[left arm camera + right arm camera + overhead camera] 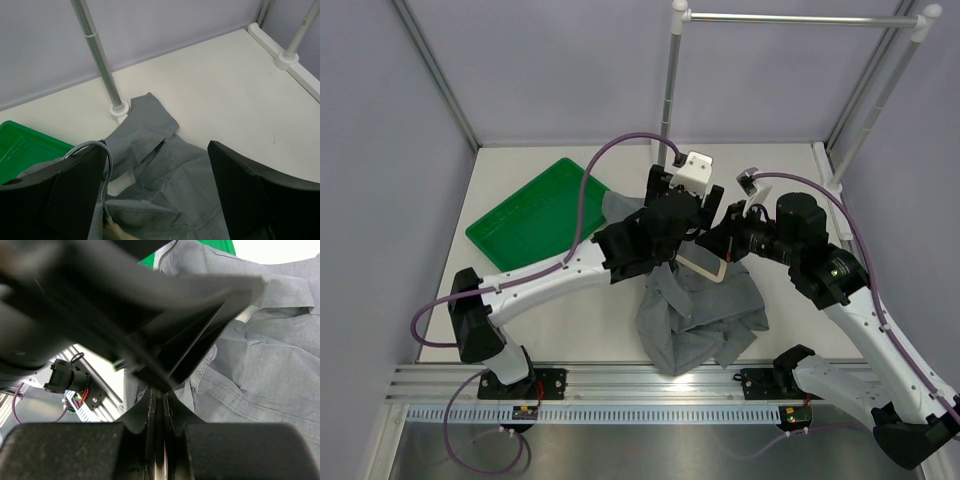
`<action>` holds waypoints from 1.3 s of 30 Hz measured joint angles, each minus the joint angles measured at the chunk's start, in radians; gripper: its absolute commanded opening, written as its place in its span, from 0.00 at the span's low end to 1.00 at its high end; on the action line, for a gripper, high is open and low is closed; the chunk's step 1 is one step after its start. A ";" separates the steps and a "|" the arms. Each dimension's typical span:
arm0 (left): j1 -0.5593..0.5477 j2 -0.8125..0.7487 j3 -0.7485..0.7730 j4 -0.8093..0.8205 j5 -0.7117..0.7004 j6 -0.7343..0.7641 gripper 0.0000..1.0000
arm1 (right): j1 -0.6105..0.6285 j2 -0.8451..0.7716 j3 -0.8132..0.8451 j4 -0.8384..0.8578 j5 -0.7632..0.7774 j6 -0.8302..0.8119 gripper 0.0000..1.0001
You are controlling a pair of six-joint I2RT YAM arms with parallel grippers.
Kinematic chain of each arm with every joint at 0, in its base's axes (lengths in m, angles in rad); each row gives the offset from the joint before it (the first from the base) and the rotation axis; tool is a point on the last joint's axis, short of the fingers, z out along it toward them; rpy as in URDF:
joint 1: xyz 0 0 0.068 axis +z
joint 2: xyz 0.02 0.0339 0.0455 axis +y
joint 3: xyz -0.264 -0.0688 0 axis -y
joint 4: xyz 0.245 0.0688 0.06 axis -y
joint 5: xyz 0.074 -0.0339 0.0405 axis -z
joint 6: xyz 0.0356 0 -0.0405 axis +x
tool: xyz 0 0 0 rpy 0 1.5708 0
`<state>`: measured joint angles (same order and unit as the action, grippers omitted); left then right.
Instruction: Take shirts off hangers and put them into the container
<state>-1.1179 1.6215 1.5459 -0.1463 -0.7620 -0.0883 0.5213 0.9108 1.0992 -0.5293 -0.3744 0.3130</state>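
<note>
The grey shirt (695,320) lies crumpled on the table in front of the arms, with one part reaching toward the green container (520,225). A cream hanger (705,266) sticks out above the shirt between the two grippers. My left gripper (156,150) is open wide over the shirt (175,170), and the hanger's wire hook (92,146) curves beside its left finger. My right gripper (159,395) is shut on a thin part of the hanger, above the shirt (270,365). The left gripper's black body fills the upper left of the right wrist view.
A silver rail (790,18) on two posts stands at the back; one post foot (119,110) sits just beyond the shirt, another (286,60) at the far right. The container's corner (20,145) shows at the left. Grey walls close in the table.
</note>
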 measured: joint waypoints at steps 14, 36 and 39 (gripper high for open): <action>0.025 -0.045 0.085 -0.314 0.171 -0.176 0.99 | 0.037 -0.013 -0.038 0.062 -0.051 0.006 0.00; 0.044 -0.104 0.085 -0.460 0.142 -0.265 0.99 | 0.013 -0.033 -0.155 0.114 0.072 -0.012 0.00; 0.068 -0.114 0.083 -0.468 0.142 -0.270 0.99 | 0.013 -0.041 -0.165 0.114 0.092 -0.018 0.00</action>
<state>-1.0496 1.5078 1.6291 -0.6140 -0.6205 -0.3588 0.5346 0.8696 0.9340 -0.4156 -0.2825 0.2951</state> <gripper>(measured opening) 0.987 0.111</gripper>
